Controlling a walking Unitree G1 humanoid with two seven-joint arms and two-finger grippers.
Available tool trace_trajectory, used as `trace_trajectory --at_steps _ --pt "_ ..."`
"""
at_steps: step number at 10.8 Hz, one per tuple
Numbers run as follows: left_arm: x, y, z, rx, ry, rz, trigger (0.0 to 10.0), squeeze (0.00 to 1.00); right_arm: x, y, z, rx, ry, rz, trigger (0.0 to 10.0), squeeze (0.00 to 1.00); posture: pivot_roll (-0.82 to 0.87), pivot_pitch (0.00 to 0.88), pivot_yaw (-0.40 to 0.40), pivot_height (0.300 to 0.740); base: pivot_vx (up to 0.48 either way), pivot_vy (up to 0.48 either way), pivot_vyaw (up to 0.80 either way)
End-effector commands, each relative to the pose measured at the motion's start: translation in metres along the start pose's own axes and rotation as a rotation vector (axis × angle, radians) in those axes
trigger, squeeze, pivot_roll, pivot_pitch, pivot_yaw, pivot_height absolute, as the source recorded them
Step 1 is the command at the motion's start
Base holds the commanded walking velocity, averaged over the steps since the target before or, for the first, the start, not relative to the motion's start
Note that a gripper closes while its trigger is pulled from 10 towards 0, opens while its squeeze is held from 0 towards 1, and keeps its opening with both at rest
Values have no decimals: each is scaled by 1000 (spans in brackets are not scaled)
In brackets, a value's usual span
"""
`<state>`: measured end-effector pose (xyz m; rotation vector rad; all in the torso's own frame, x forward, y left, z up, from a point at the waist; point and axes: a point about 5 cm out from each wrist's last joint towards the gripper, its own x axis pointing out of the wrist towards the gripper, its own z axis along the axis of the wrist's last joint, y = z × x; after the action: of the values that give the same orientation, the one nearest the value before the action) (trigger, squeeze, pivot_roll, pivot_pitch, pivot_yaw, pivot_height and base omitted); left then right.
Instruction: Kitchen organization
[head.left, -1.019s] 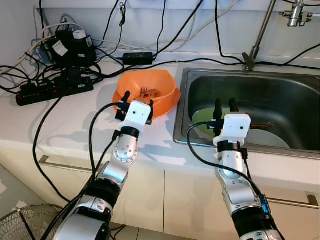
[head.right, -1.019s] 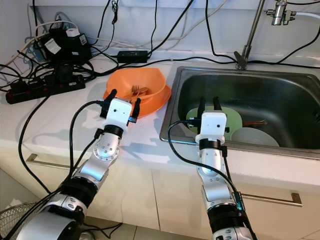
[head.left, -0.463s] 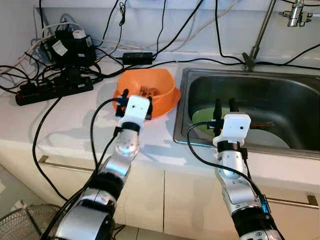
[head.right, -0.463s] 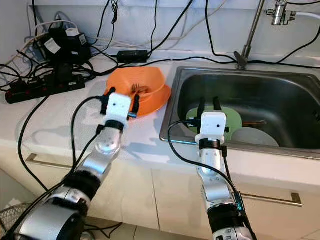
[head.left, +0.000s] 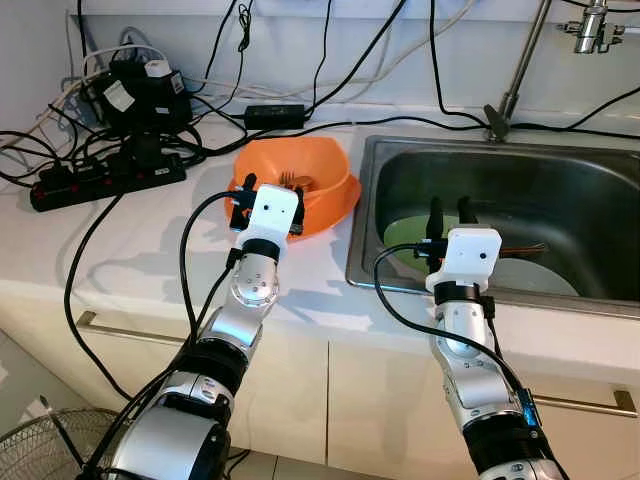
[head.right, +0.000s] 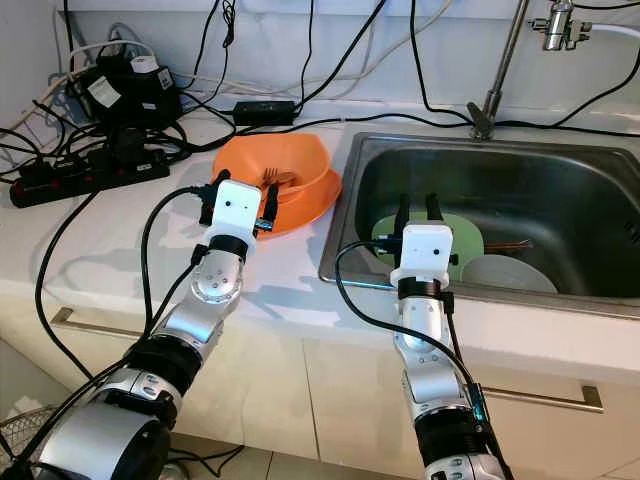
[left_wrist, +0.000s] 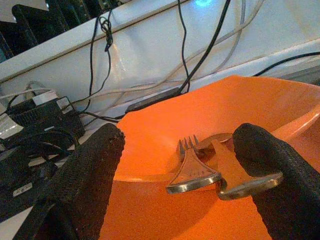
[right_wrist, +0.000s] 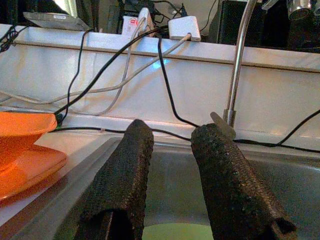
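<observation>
- My left gripper (head.left: 266, 190), fingers apart, hovers at the orange bowl (head.left: 300, 172) on the bench (head.left: 120, 240), framing the fork (left_wrist: 192, 162) inside.
- Next, I reckon: reach in, pinch the fork.
- My right gripper (head.left: 448, 208), slightly apart and empty, waits over the sink (head.left: 560, 190).

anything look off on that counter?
Yes: a power strip and a tangle of cables lie on the counter left of the bowl, odd with a sink on the same counter. The bowl sits tilted, cutlery inside.
</observation>
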<state>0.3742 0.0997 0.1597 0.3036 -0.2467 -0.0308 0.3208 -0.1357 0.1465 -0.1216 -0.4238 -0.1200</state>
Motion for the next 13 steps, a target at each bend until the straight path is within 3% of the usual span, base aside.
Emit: trace_trajectory --at_steps 1,5,13 --pt "4 -4 7 4 -17 -35 10000 0 4 1 2 6 -7 -1 10000 0 19 0 60 740 0 0 0" --pt "-8 -24 -3 52 -1 -187 10000 0 4 1 2 3 -7 -3 10000 0 16 0 61 740 0 0 0" --pt "-21 14 12 49 -143 -24 10000 0 5 5 2 13 -7 11 10000 0 35 0 53 740 0 0 0"
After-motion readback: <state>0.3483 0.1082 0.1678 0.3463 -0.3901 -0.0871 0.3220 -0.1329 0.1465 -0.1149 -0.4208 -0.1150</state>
